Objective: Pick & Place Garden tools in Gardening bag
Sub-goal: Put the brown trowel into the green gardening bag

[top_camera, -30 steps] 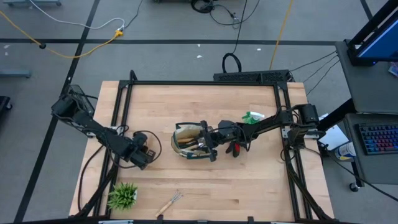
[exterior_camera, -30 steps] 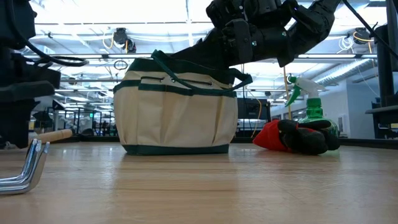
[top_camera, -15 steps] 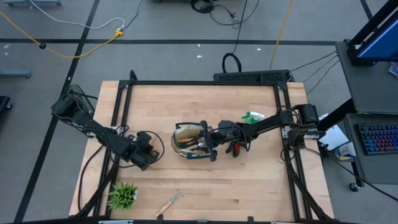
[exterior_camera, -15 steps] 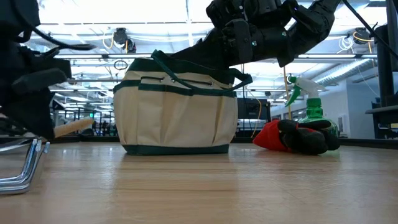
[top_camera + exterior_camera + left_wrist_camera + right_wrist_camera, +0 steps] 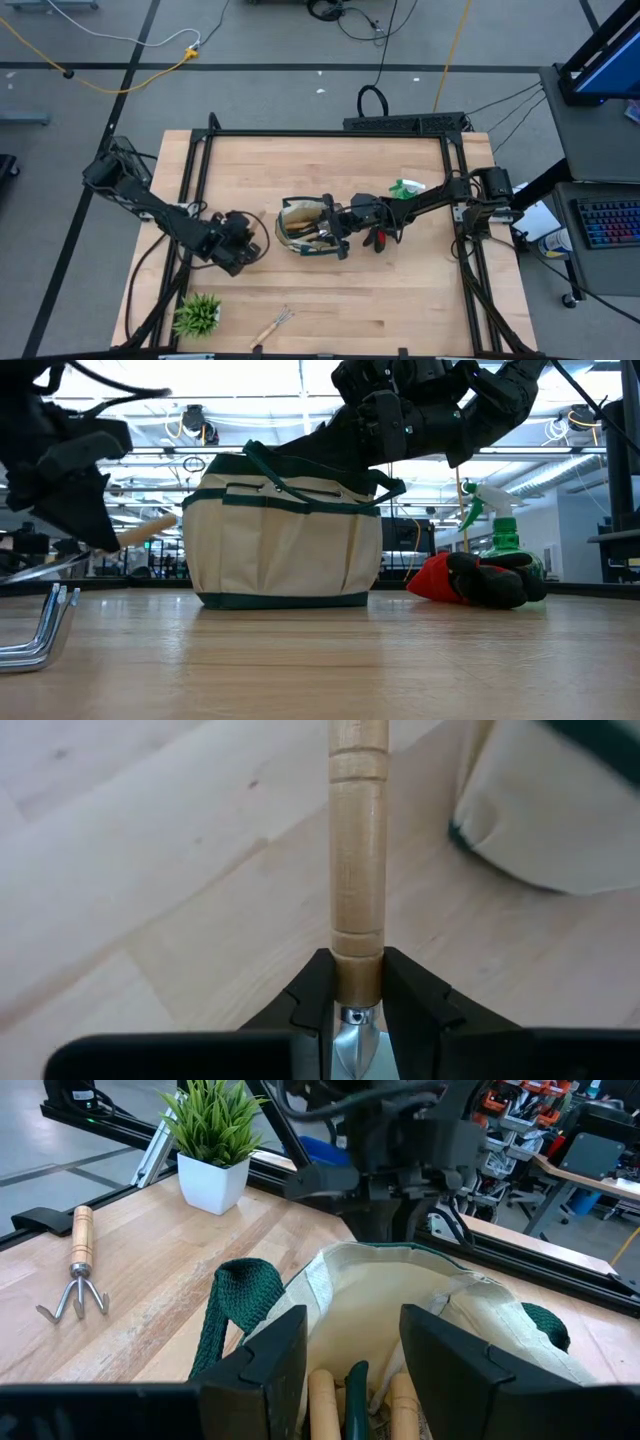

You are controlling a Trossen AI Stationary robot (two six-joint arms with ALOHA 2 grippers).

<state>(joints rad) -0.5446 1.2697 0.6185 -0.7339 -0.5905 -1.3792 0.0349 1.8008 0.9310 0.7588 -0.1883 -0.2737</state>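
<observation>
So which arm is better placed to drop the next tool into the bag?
The left. Its gripper is shut on a wooden-handled tool, lifted off the table beside the gardening bag. The right gripper is open and empty, hovering over the bag's mouth, so it may need to clear away first.

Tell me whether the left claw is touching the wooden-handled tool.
Touching. The left wrist view shows the left claw with both fingers pressed against the lower end of the wooden-handled tool, no gap on either side.
</observation>
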